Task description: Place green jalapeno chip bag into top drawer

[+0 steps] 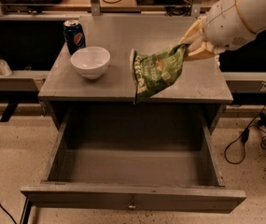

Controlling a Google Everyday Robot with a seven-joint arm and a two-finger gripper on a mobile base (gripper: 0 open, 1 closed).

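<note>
Green jalapeno chip bag (157, 73) in hand (189, 47) (above table (76, 87))

The white arm (244, 13) extends in from past the right edge of the table (118, 36), slanting down leftward. Its gripper (191, 45) hangs above that table's right side, fingers (194, 32) pinched on a corner of the green jalapeno chip bag (156, 71).
</note>
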